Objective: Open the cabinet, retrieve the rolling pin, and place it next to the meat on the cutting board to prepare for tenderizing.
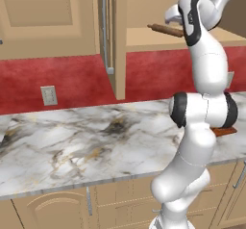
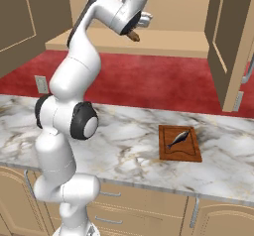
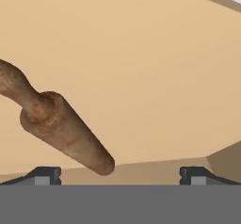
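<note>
Tan cabinet (image 2: 225,46) is already open, we see the rolling pin (image 3: 61,126) lying unheld on its shelf between the wide-open gripper (image 3: 120,175) jaws, grasp and placement beside meat (image 2: 177,139) on cutting board (image 2: 191,153) left.

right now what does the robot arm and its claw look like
The arm is glossy white, built of rounded, tube-like segments, with dark, nearly black bands and caps at the joints. A round dark cap with a grey centre sits on one joint by the counter. No cables show. The claw has two small dark fingertips with grey pads.
</note>
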